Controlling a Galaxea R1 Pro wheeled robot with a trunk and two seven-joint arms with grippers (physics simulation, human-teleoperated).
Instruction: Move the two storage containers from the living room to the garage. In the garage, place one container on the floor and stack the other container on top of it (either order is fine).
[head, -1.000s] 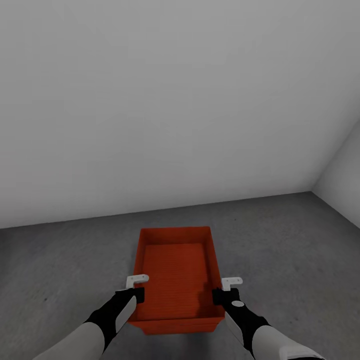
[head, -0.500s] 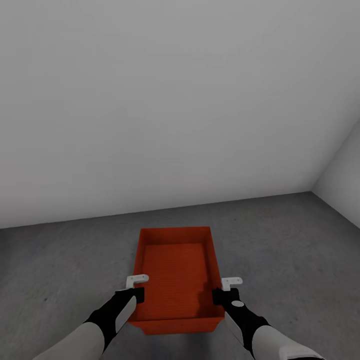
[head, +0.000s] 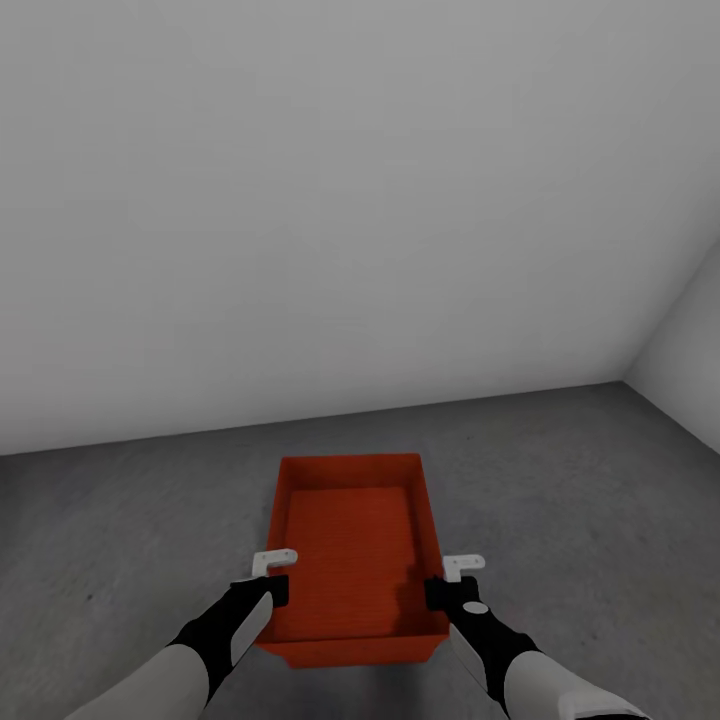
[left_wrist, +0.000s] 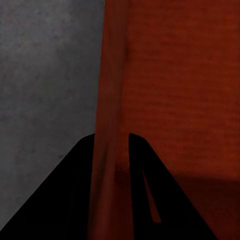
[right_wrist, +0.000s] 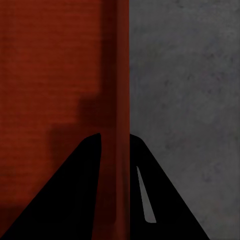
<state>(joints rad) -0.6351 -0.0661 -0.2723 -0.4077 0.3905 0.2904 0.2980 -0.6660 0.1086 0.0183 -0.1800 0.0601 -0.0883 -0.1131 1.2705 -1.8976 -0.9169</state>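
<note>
Grey floor under me, garage wall ahead. Orange container hung between my hands and dropped slightly this last second; I judged the set-down close. Left hand and right hand each clamped a side wall.

Two plain walls met in a corner

A wide back wall took up most of the head view, pale grey-white, smooth and unmarked, a little darker toward the top and lighter lower down. Its bottom edge ran nearly straight across, sitting slightly lower at the left than at the right. At the far right a side wall of the same pale colour, a shade brighter, joined it along a slanting corner seam that leaned outward toward the top right edge.
</note>
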